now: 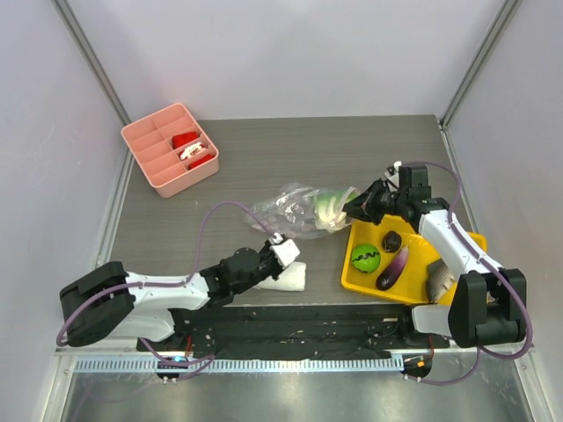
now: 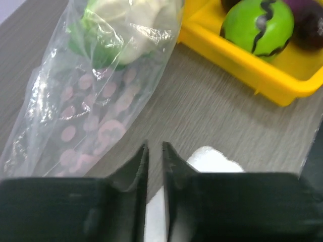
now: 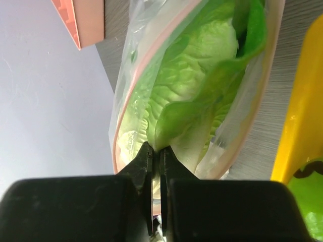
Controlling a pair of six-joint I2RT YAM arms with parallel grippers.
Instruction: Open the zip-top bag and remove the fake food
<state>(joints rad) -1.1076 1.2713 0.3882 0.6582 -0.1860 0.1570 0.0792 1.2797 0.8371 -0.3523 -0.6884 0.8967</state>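
The zip-top bag [image 1: 286, 209] lies crinkled mid-table, its pink-edged mouth [image 3: 123, 116] facing right. A pale green cabbage [image 3: 197, 65] sits in that mouth, partly sticking out. My right gripper [image 3: 156, 149] is shut on a leaf of the cabbage at the bag's opening [image 1: 350, 209]. My left gripper [image 2: 155, 148] is shut with nothing in it, hovering just in front of the bag's near side [image 2: 91, 106]. A striped green ball [image 1: 366, 258] and a purple eggplant [image 1: 393, 268] lie in the yellow tray [image 1: 352, 274].
A white folded towel [image 1: 290, 278] lies under the left gripper. A pink divided box [image 1: 149, 167] with red-white items stands at the back left. The yellow tray also holds a small dark piece [image 1: 391, 240] and a grey item [image 1: 437, 278]. Grey walls enclose the table.
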